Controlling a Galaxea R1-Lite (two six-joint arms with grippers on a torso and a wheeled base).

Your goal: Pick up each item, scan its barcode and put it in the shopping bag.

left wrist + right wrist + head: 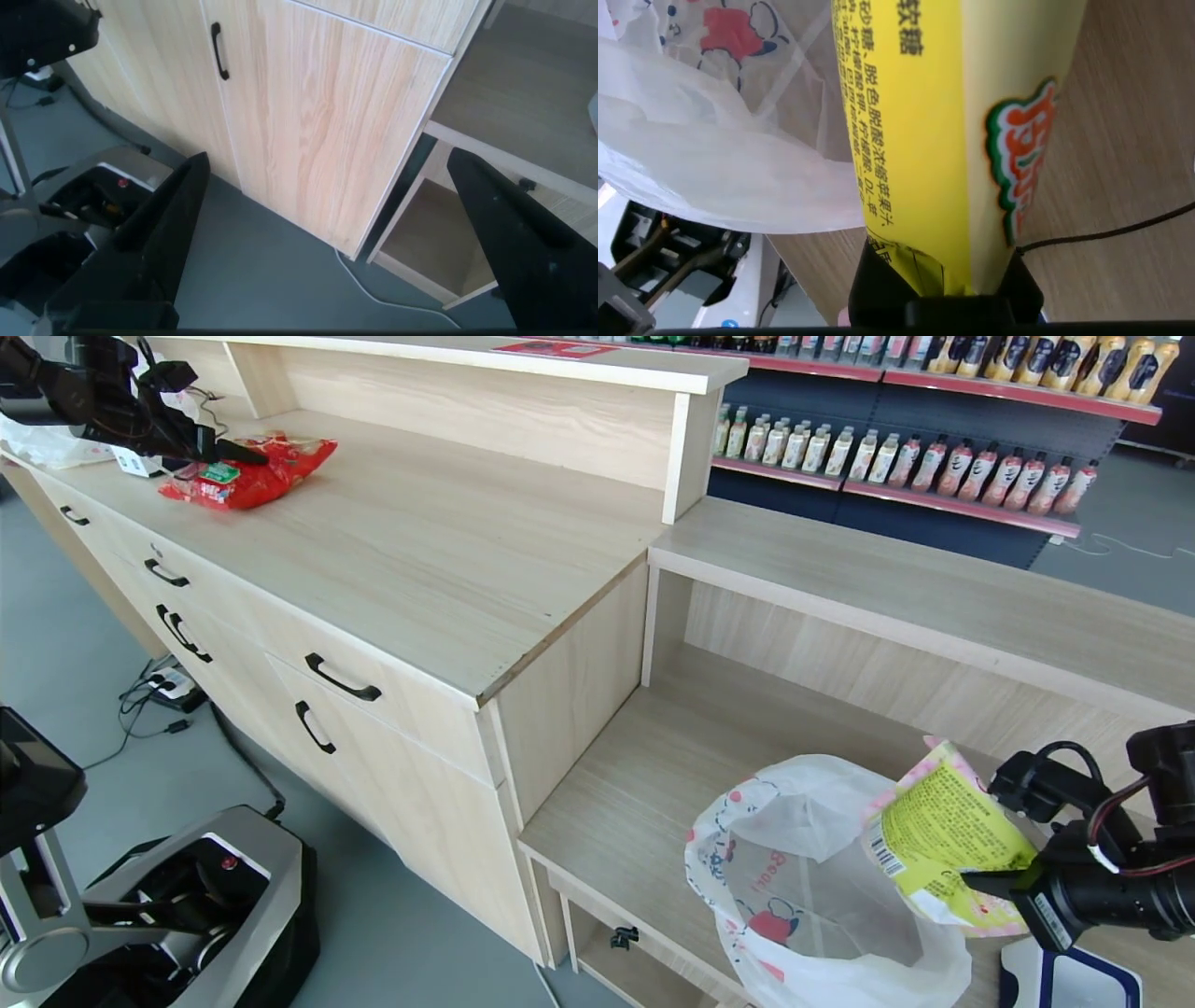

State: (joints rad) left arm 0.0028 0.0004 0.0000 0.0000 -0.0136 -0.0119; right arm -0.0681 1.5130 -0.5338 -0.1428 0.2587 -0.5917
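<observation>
**A:** Where was the yellow packet (938, 840)?

**B:** In your right jaws, clamped on its lower end, long axis slanting up from them. The bag (747, 859) lay open just to the left and below, on the low surface (653, 775).

**A:** And your left jaws?

**B:** Wide apart, empty, by the cupboard front (308, 93), well away.
</observation>
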